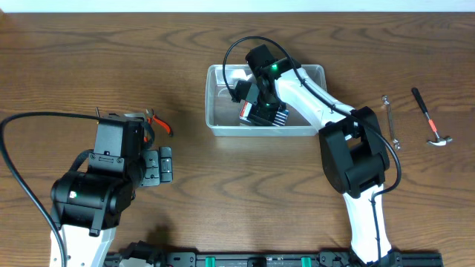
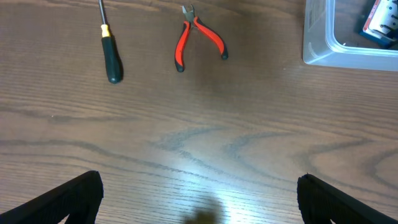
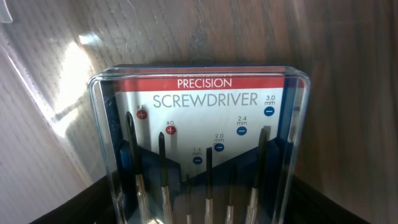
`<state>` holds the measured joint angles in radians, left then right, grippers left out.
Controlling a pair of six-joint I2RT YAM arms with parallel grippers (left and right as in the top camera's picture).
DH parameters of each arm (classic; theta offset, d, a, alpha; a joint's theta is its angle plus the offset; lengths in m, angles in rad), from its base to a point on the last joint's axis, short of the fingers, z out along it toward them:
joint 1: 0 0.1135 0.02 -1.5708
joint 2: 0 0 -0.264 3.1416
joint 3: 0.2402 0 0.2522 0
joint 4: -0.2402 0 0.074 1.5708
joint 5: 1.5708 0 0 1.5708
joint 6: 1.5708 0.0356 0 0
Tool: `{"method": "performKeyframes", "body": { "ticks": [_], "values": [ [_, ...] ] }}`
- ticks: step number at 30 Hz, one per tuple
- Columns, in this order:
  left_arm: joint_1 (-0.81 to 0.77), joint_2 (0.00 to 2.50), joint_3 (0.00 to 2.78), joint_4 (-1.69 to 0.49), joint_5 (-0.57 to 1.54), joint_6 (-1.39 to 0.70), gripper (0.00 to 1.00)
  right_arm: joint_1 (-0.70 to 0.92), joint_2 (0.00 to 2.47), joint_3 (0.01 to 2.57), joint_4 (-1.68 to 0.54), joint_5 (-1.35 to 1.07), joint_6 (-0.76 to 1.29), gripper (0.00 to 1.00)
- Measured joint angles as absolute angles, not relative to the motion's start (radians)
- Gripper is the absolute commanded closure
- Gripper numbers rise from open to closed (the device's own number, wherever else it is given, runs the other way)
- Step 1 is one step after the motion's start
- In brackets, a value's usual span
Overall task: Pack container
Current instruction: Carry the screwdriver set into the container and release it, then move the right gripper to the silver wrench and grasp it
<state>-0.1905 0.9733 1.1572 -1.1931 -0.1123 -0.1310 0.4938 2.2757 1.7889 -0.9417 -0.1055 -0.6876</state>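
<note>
The clear plastic container [image 1: 211,100] stands at the middle back of the table; its corner shows in the left wrist view [image 2: 318,46]. My right gripper [image 1: 261,102] reaches down into it, shut on a clear-lidded precision screwdriver case [image 3: 199,124] with a red and blue card, held between its fingers [image 3: 199,202]. The case also shows in the overhead view [image 1: 254,113] and in the left wrist view [image 2: 379,25]. My left gripper [image 2: 199,199] is open and empty, high over bare table at the lower left [image 1: 160,165].
Red-handled pliers [image 2: 199,40] lie left of the container, also in the overhead view [image 1: 159,122]. A dark-handled screwdriver [image 2: 111,53] lies left of the pliers. A wrench [image 1: 391,122] and a hammer [image 1: 431,120] lie at the far right.
</note>
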Motion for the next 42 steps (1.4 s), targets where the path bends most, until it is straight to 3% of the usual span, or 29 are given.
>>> {"method": "performKeyframes", "body": {
  "ticks": [1,4,6,7,8,18,24,28,34,42],
  "values": [
    [-0.191,0.973,1.157,-1.193,-0.112,-0.131,0.02,0.494,2.276,1.789,-0.942,-0.106,-0.687,0.79],
    [-0.191,0.973,1.157,-1.193,-0.112,-0.131,0.02,0.494,2.276,1.789,-0.943,-0.105,-0.684,0.42],
    [-0.191,0.973,1.157,-1.193,-0.112,-0.131,0.02,0.494,2.276,1.789,-0.945,-0.105,-0.683,0.39],
    [-0.191,0.973,1.157,-1.193,-0.112,-0.131,0.02,0.494,2.276,1.789,-0.946,-0.105,-0.683,0.07],
    [-0.191,0.973,1.157,-1.193,-0.112,-0.131,0.02,0.494,2.276,1.789,-0.946,-0.104,-0.678,0.01],
    [-0.191,0.973,1.157,-1.193,-0.112,-0.131,0.02,0.488,2.25,1.949,-1.03,-0.088,-0.584,0.01],
    [-0.191,0.973,1.157,-1.194,-0.112,-0.131,0.02,0.422,2.056,2.123,-1.142,0.03,-0.395,0.01],
    [-0.191,0.973,1.157,-1.193,-0.112,-0.131,0.02,0.265,1.882,2.168,-1.276,0.141,-0.192,0.01],
    [-0.191,0.973,1.157,-1.193,-0.112,-0.131,0.02,-0.055,1.831,2.157,-1.453,0.196,-0.079,0.01],
    [-0.191,0.973,1.157,-1.193,-0.112,-0.131,0.02,-0.234,1.959,1.903,-1.328,0.187,-0.13,0.01]
  ]
}}
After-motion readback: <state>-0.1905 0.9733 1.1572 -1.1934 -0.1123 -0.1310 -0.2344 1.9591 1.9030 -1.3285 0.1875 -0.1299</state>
